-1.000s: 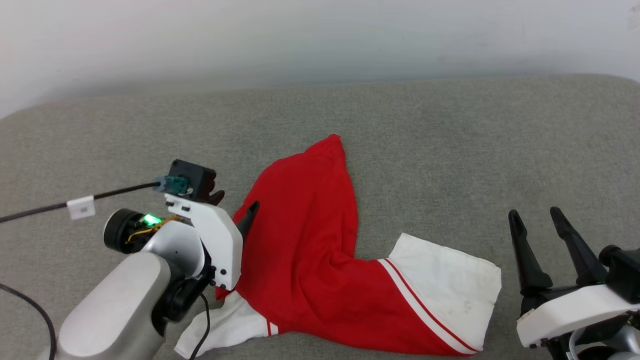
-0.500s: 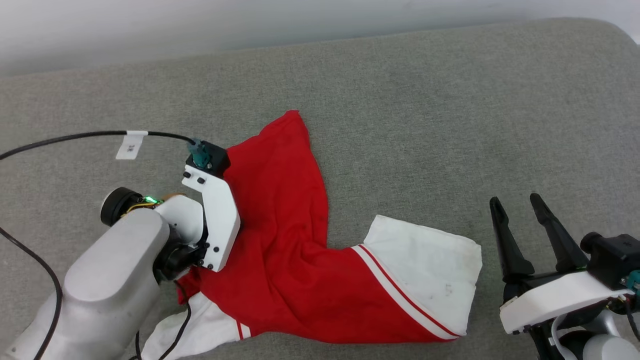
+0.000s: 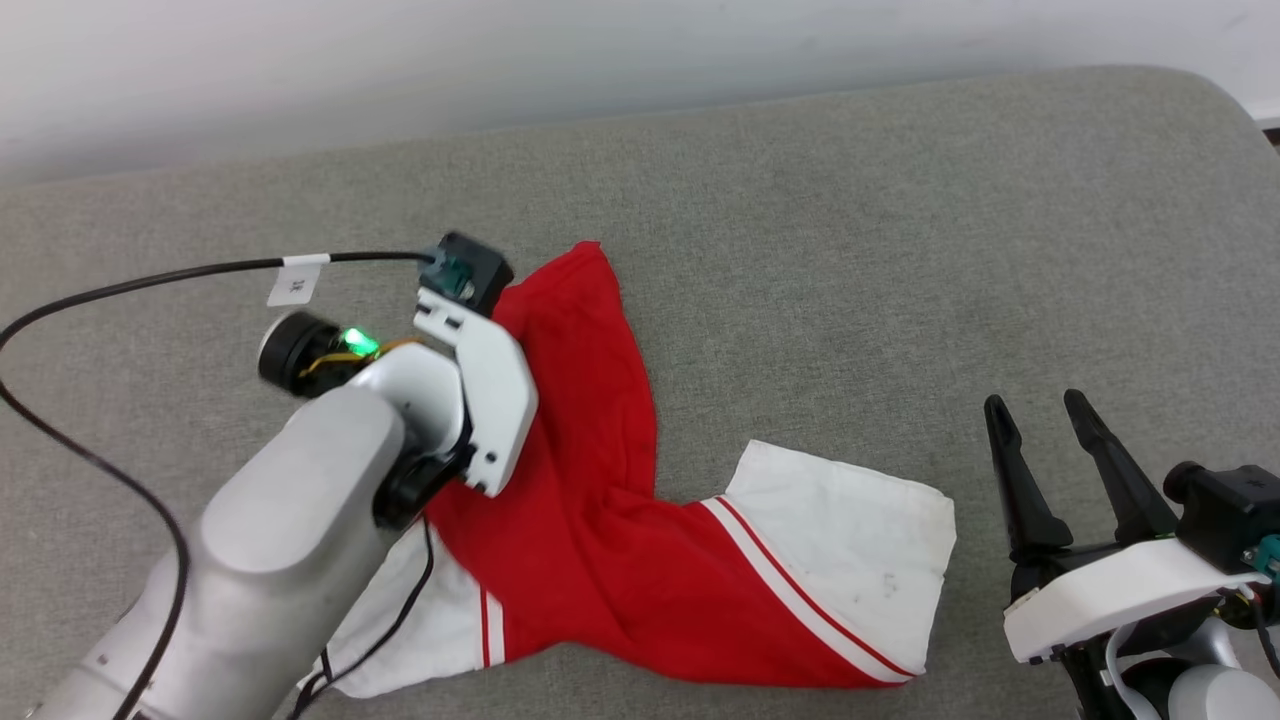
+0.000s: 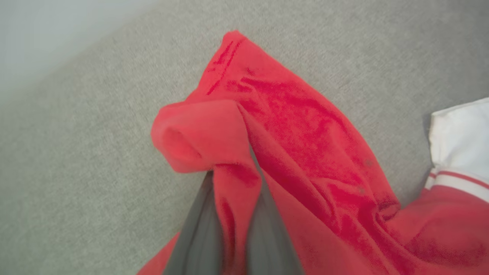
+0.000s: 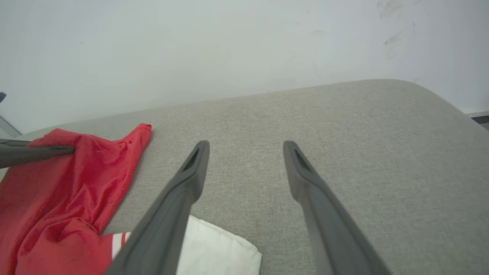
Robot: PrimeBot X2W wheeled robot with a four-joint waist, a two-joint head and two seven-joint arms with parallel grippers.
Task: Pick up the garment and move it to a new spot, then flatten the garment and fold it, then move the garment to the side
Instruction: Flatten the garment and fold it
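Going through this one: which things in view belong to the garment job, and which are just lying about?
Part of the job:
- garment, bunched up
- left gripper, shut on a fold of its red cloth
- right gripper, open, holding nothing

Just there:
- grey padded surface under the garment
- black cable with a white tag
- white wall

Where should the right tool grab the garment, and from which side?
Take the white sleeve of the garment at its cuff edge. It lies flat with that edge facing the open right tool, so probably come in low from the robot's right and pinch the edge. The left tool holds a red fold.
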